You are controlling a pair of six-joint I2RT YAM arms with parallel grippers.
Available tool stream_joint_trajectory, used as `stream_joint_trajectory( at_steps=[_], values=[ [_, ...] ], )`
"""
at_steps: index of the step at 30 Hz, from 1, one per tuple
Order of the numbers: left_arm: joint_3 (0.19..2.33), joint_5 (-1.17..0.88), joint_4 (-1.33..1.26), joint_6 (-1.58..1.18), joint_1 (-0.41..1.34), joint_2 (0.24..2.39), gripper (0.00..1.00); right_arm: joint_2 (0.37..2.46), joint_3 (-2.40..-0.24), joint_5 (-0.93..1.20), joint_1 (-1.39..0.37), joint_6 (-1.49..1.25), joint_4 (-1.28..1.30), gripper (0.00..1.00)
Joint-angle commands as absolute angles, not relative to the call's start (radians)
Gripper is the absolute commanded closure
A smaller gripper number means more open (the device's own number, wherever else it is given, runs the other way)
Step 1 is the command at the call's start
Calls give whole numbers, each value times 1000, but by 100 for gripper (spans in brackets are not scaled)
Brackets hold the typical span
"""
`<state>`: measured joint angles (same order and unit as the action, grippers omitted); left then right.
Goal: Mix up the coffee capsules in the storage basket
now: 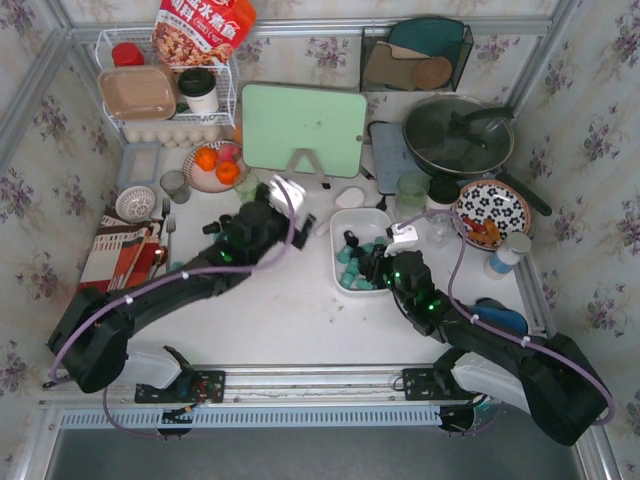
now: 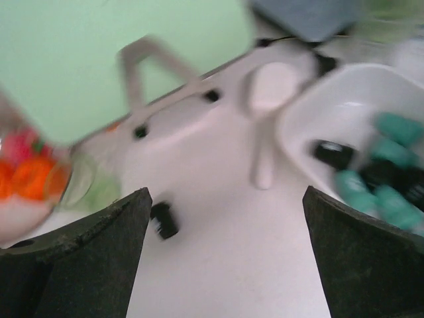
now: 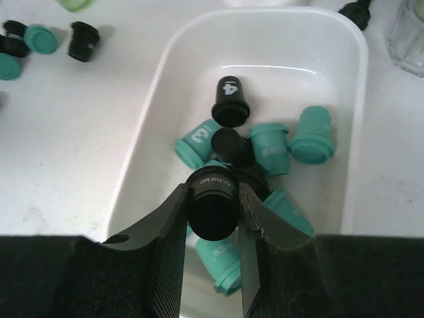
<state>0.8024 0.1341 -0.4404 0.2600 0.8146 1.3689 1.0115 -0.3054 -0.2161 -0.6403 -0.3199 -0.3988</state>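
Note:
The white storage basket sits mid-table and holds several teal and black coffee capsules. Low over the near end of the basket, my right gripper is shut on a black capsule, with a teal capsule lying under the jaws. To the left of the basket, my left gripper stands wide open over bare table with nothing between its fingers. A loose black capsule lies just beside its left finger. More loose capsules, a teal one and a black one, lie on the table left of the basket.
A pale green cutting board on a stand rises behind the basket, with a white spoon in front of it. A plate of oranges is at the left; a pan, a patterned plate and a glass at the right.

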Motion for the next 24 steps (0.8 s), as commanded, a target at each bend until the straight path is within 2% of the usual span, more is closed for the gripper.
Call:
stream_joint_trajectory(
  at_steps=[1, 5, 7, 11, 16, 21, 24],
  values=[
    [918, 291, -70, -199, 656, 1443, 1, 1066, -317, -317, -641, -293, -473, 85],
    [996, 279, 86, -358, 567, 1554, 1, 1086, -315, -335, -641, -294, -480, 70],
    [1062, 283, 154, -386, 545, 1616, 1, 1076, -307, -361, -641, -294, -488, 57],
    [1188, 299, 240, -380, 524, 1753, 1, 1010, -276, -386, -641, -293, -509, 40],
    [1290, 284, 274, -352, 501, 1886, 11, 925, -242, -383, -641, -287, -526, 38],
    [1359, 204, 286, -330, 481, 1986, 35, 907, -245, -353, -641, -289, -521, 40],
    [1387, 206, 289, -320, 480, 2025, 37, 904, -246, -339, -641, -291, -519, 40]
  ],
)
